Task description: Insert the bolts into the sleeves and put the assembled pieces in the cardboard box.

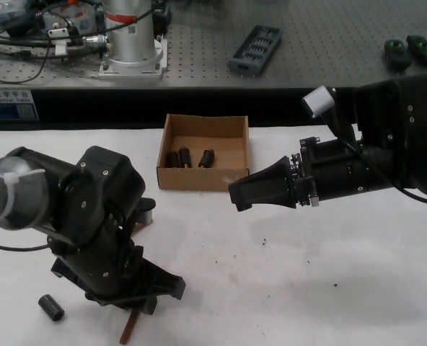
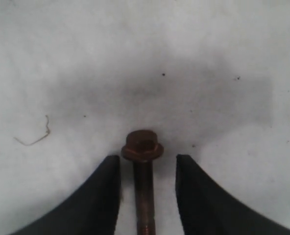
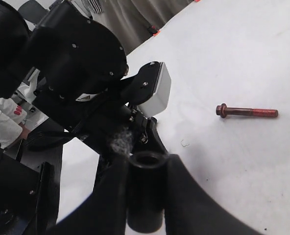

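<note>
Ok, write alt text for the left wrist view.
A copper-coloured hex-flange bolt lies on the white bench cover between the two open black fingers of the left gripper, a gap on each side, its head pointing away from the wrist. A thin curled thread lies nearby on the cover.

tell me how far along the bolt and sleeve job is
Done: three assembled pieces lie in the brown cardboard box. In hand: the right gripper holds a black cylindrical sleeve; the left gripper stands open around a copper-coloured hex bolt on the white bench. Left: joining those, boxing them, plus another loose black sleeve.
</note>
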Motion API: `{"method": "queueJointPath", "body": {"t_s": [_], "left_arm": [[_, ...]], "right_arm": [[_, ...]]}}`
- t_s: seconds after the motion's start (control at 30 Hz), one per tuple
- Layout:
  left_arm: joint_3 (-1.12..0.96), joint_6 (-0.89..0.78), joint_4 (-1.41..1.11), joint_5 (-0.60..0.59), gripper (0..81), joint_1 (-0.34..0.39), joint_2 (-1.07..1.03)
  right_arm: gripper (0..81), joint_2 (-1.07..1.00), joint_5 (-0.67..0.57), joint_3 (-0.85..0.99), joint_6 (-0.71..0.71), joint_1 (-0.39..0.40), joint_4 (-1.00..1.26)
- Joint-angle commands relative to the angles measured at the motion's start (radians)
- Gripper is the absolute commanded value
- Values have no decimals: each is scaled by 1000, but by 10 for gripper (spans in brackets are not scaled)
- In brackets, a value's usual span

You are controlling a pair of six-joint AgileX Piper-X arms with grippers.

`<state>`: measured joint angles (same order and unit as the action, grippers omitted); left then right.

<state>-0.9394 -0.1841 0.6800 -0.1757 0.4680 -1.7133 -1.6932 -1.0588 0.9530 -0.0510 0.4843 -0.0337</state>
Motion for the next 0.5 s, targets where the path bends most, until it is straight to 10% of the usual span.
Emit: {"method": "queueJointPath", "body": {"t_s": [0.0,0.47], "left_arm": [[-19,38,3,49,279,5,0],[-24,50,69,56,279,5,-30]], "right_arm": [[44,8,-6,7,-1,-6,-5],[44,8,-6,7,-1,-6,-5]]}}
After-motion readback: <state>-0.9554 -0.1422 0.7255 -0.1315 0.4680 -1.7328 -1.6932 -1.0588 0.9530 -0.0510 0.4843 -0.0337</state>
